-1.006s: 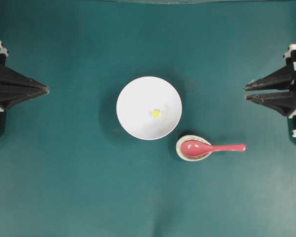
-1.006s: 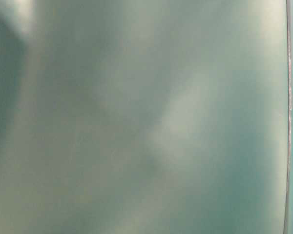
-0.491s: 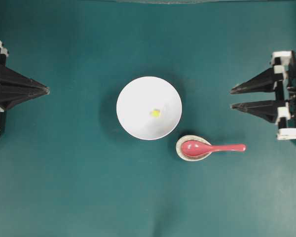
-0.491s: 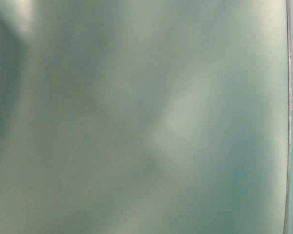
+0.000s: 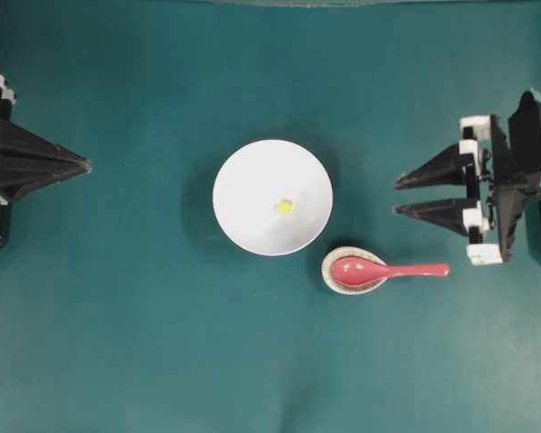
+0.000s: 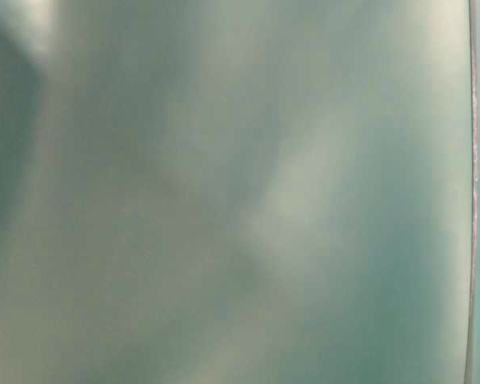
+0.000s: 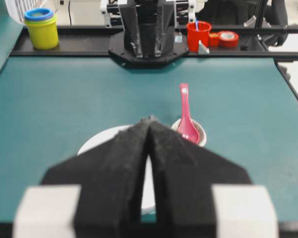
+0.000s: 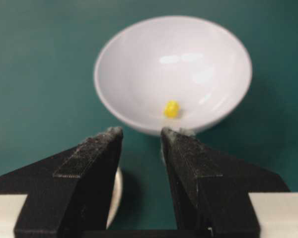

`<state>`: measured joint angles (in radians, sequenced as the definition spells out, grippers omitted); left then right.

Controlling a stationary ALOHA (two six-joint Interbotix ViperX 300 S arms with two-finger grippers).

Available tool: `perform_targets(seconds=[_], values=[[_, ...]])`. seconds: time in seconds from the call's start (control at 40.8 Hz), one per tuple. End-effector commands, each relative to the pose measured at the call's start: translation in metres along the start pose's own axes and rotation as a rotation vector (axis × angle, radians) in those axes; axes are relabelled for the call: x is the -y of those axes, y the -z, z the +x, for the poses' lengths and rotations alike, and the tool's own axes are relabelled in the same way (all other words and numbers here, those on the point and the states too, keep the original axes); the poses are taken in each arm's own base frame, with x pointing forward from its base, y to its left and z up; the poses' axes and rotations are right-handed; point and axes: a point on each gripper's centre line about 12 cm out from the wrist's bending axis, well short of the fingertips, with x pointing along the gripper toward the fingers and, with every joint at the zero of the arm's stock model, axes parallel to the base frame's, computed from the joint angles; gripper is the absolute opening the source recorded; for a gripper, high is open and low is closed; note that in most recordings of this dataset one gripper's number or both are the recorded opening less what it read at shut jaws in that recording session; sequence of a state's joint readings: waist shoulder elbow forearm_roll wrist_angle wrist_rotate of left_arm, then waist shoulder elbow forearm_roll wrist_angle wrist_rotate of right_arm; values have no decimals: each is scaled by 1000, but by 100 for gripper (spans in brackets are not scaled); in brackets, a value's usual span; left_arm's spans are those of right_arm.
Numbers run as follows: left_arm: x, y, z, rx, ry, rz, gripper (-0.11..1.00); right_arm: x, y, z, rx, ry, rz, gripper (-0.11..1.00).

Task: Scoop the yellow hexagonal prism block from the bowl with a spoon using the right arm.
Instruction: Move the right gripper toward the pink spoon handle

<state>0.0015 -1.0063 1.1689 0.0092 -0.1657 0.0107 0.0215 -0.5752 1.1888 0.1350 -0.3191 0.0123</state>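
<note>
On the table, bowl (image 5: 252, 216), spoon (image 5: 392, 269) carry no legible writing.

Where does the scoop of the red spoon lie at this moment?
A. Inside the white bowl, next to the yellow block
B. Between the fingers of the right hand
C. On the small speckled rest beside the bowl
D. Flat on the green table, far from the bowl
C: in the overhead view the spoon has its scoop on the speckled rest beside the white bowl, with its handle reaching out over the table.
</note>
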Motion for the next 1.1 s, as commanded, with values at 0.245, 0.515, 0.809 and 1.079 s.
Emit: perform_targets(seconds=[0.245,0.515,0.809,1.079], values=[[0,-7,2,-5,0,-3,0,-14,40,0,22,-36,46,45],[0,-6,2,-8,0,-2,0,-29,70,1,14,-48,68,45],[0,-4,3,-17,-1,-8,0,-39,92,11,-43,-37,88,45],[0,-3,4,-18,-1,-8,0,-48,101,13,-67,-64,83,45]])
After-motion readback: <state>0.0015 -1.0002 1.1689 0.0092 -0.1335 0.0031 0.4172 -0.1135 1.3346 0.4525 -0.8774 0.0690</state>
